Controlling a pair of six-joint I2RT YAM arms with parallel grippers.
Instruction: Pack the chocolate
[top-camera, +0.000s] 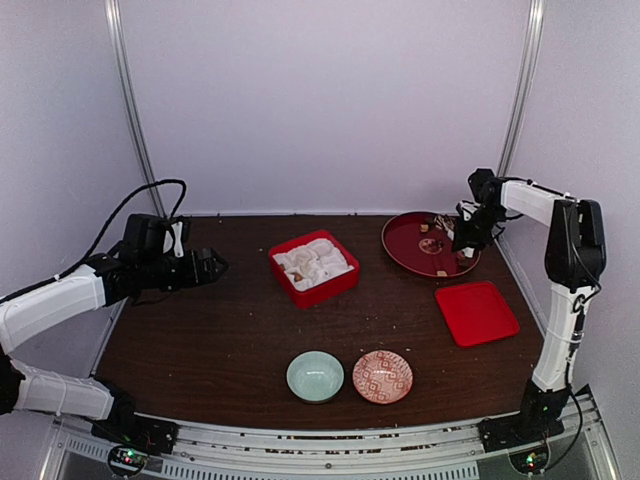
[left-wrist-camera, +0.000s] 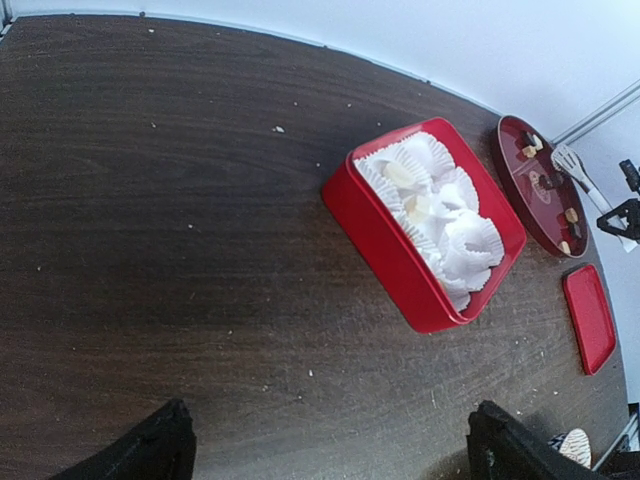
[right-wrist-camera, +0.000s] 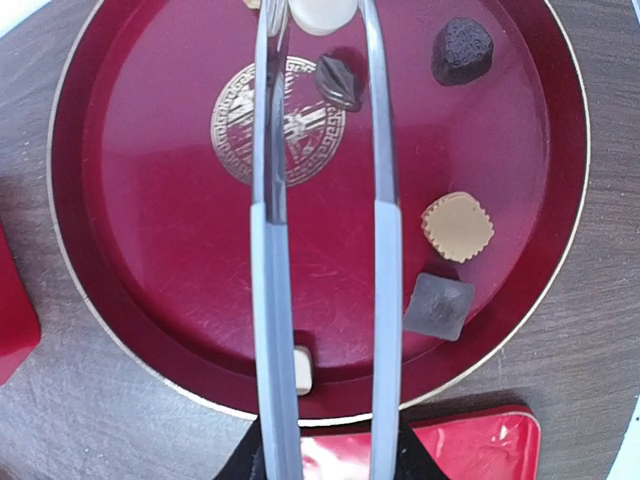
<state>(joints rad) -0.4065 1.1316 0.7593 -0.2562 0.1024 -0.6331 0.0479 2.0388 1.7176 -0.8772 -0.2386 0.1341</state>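
Observation:
Several small chocolates lie on a round dark red plate (top-camera: 405, 245). The right wrist view shows the plate (right-wrist-camera: 120, 250) with a tan scalloped piece (right-wrist-camera: 457, 226), a greyish square (right-wrist-camera: 438, 305), a dark round one (right-wrist-camera: 462, 48) and a whitish cube (right-wrist-camera: 302, 368). My right gripper (right-wrist-camera: 325, 455) is shut on slim silver tongs (right-wrist-camera: 385, 250) held open over the plate, their tips at a whitish piece (right-wrist-camera: 320, 12). A red box (top-camera: 314, 267) holds white paper cups (left-wrist-camera: 440, 200), with two pale pieces (left-wrist-camera: 398, 173) in them. My left gripper (top-camera: 212, 265) is open and empty, left of the box.
A flat red lid (top-camera: 476, 312) lies at the right, in front of the plate. A pale green bowl (top-camera: 315, 376) and a red patterned bowl (top-camera: 382, 376) stand side by side near the front edge. White walls and metal posts close in the table.

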